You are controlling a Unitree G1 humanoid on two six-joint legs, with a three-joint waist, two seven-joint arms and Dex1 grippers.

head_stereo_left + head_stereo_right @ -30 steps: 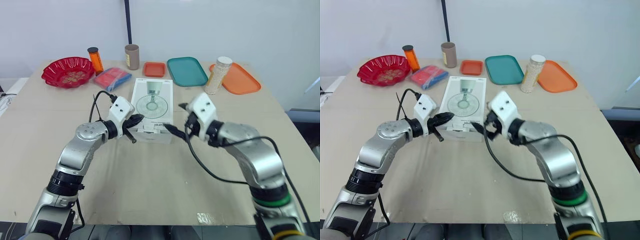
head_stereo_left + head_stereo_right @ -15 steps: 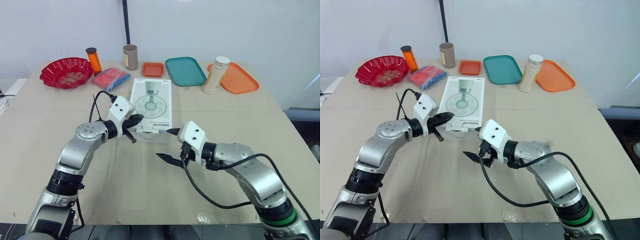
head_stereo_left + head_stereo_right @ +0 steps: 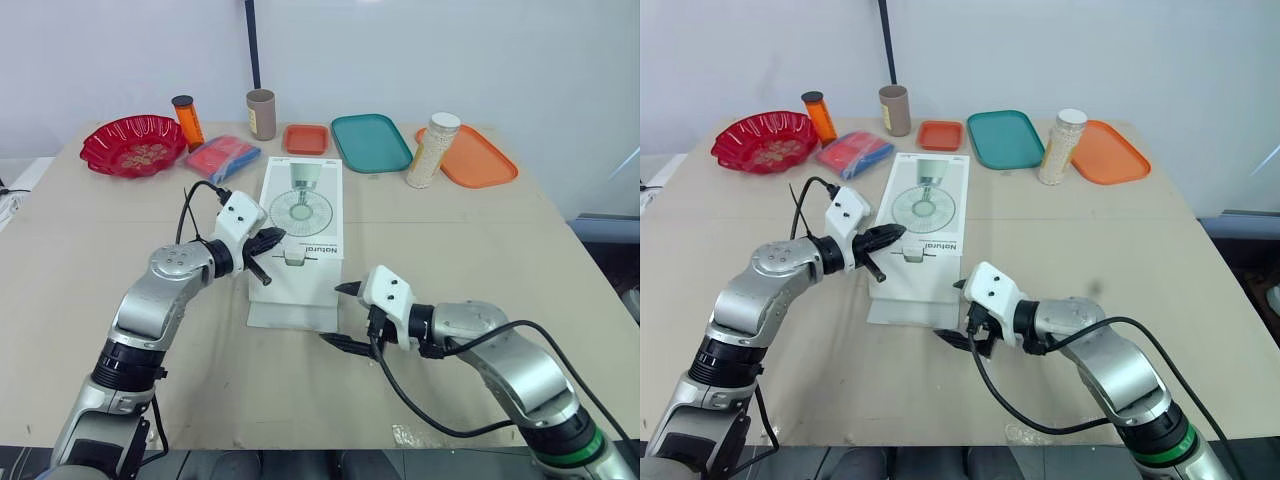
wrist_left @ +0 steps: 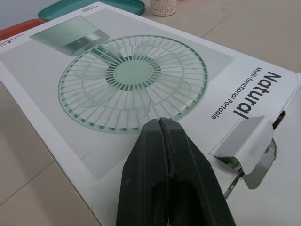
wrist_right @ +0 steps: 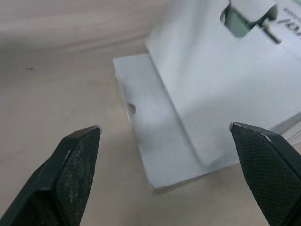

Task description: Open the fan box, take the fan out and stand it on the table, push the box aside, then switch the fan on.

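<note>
White box: lies flat on the table, long side running away from the robot; its top face bears a fan picture and the word "Natural"
Flap: folded out from the box's near end and down toward the robot, its outer strip flat on the tabletop
Tab: small tongue at the near edge of the box's top face, bent up over a slot
Left claw: fingers pressed together with nothing between them; sits at the near-left corner of the box's top face, tip pointing across toward the fan picture; whether it touches the card cannot be told
Right claw: spread wide and holding nothing; on the robot's side of the box, at the flap's near-right corner, one finger just beside the flap's right edge and the other low over the table; contact with the flap cannot be told
Small tray: orange, just beyond the box's far end
Teal tray: beyond the box's far-right corner
Jar: upright, pale grains inside, well right of the box's far end
Orange tray: right of the box, past the jar
Packet: red and blue, near the box's far-left corner
Cup: brown, upright, beyond the box's far-left corner
Bottle: orange, upright, beyond the packet from the box
Bowl: red, well left of the box's far end
</note>
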